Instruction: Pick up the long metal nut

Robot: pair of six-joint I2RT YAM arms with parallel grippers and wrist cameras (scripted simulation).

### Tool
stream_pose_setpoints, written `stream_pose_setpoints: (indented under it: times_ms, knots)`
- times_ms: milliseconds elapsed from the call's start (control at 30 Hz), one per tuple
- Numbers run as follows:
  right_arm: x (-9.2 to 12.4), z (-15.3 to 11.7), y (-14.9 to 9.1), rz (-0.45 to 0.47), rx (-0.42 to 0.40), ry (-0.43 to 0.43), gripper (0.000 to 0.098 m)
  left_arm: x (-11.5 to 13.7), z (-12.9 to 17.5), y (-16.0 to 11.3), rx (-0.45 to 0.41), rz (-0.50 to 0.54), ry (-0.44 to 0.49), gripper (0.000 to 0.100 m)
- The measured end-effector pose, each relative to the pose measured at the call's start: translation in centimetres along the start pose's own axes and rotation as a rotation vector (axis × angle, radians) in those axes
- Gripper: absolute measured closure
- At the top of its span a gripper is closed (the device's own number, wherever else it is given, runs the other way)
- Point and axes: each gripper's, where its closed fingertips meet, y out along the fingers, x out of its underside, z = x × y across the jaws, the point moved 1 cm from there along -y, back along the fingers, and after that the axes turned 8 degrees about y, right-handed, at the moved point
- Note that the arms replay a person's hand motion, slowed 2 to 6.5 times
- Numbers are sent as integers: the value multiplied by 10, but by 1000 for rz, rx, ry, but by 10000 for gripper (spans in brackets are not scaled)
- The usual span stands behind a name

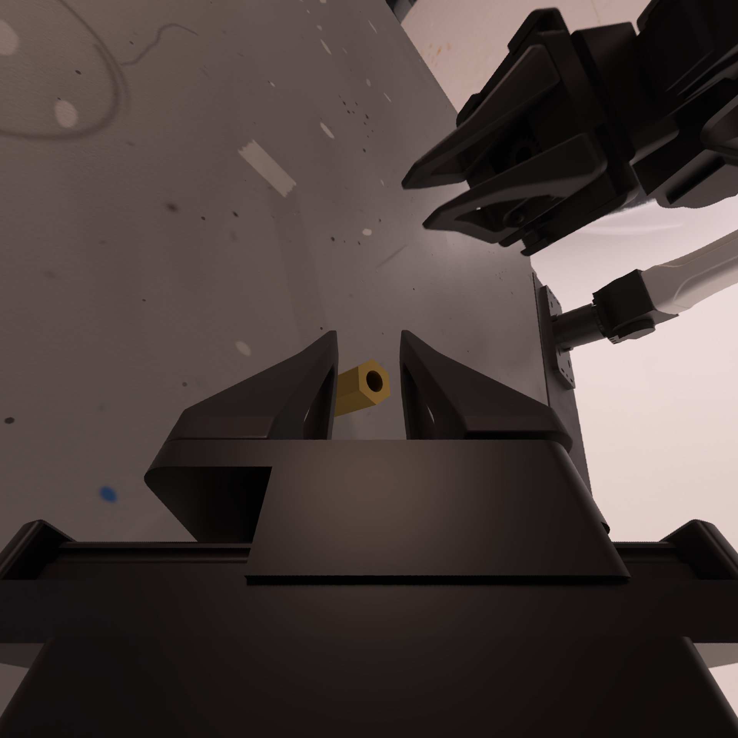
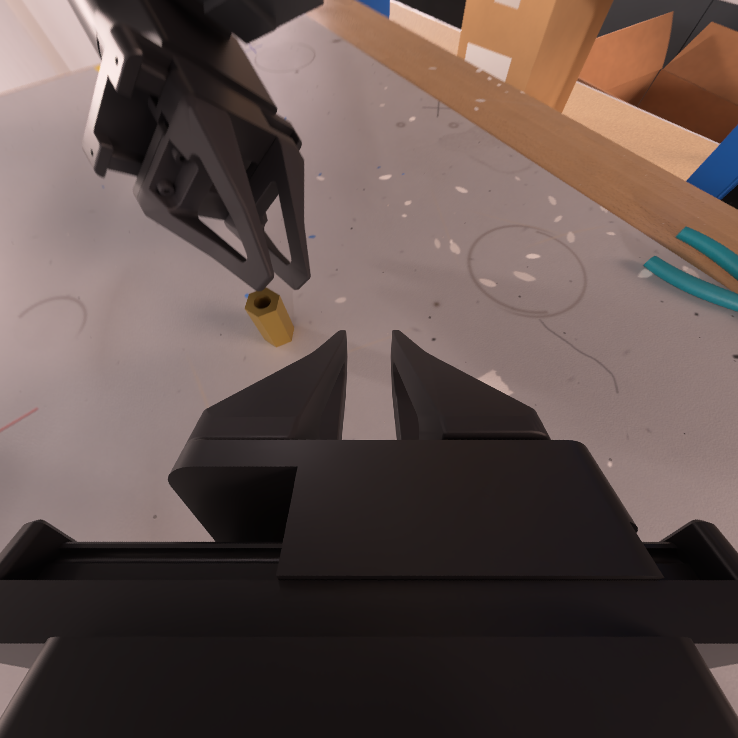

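Nearest our lens: left pincer (image 1: 368, 339), black, fingers parted to a moderate gap, holding nothing.

Item 1 — long metal nut (image 1: 365, 386), brass-coloured, six-sided, bored through. Stands on end on the tabletop (image 1: 167, 247), bore upward. In the left wrist view it shows in the gap between our left fingers, nearer one of them; in the right wrist view the left pincer's tips (image 2: 279, 281) hang just above its top face (image 2: 268, 317), and we cannot tell whether one tip touches the rim. Place: open middle ground, away from the wooden edge strip.

Item 2 — right pincer (image 2: 368, 339), black, fingers narrowly parted, empty, idle; near the nut, pointed past it.

Item 3 — teal-handled pliers (image 2: 695, 275), lying by the wooden edge strip (image 2: 519, 131).

Item 4 — cardboard boxes (image 2: 535, 44), beyond that strip.

Progress, by our judgement: approach and alignment appear unfinished; the nut is not yet gripped or lifted. Left: centre and lower the fingers around the flats, close, raise. Risk: an off-centre finger may tip the upright nut.
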Motion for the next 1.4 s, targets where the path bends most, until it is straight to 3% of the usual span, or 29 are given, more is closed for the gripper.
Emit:
stream_pose_setpoints:
  times_ms: [200, 400, 1100, 1400]
  knots:
    - [-12, 20, -12, 89, 35, 133, 793, 2, -3, 0, -35, -23, 43, 737]
    - [-9, 29, -13, 94, 50, 197, 793, 6, -3, 3, -54, -51, 70, 733]
    - [4, 25, -1, 26, 80, 158, 809, 7, -3, 3, -68, -64, 73, 696]
    - [6, 25, 1, 25, 69, 194, 813, 7, -4, -1, -183, -119, 185, 599]
